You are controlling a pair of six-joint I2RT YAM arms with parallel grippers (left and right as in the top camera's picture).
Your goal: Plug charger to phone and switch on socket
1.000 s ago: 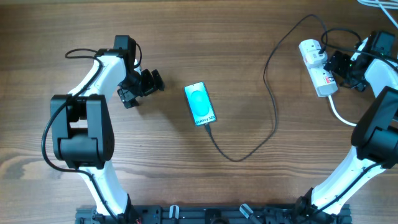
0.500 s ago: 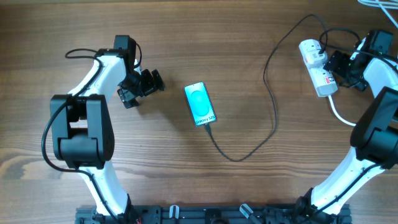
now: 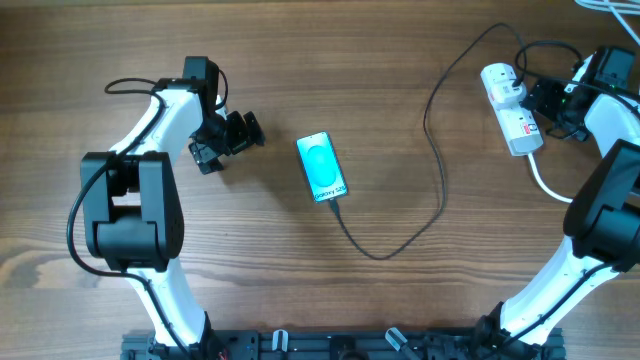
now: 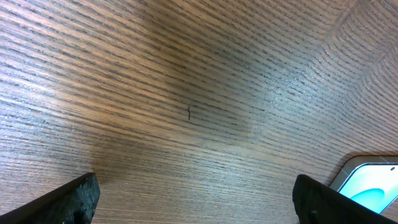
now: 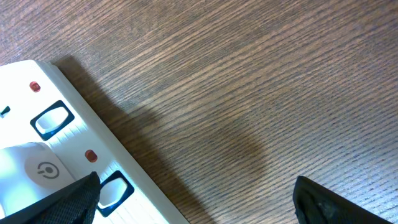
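At centre frame, the phone (image 3: pixel 320 167) lies flat with the charger (image 3: pixel 440 170) apparently seated in its lower end. At upper right, the right gripper (image 3: pixel 540 108), fingers wide, hovers beside the socket (image 3: pixel 512 122); switching looks left to do. The left gripper (image 3: pixel 232 145) hangs wide and empty.

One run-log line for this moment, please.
left gripper open; right gripper open beside white power strip; thin black cable touching teal-screen phone
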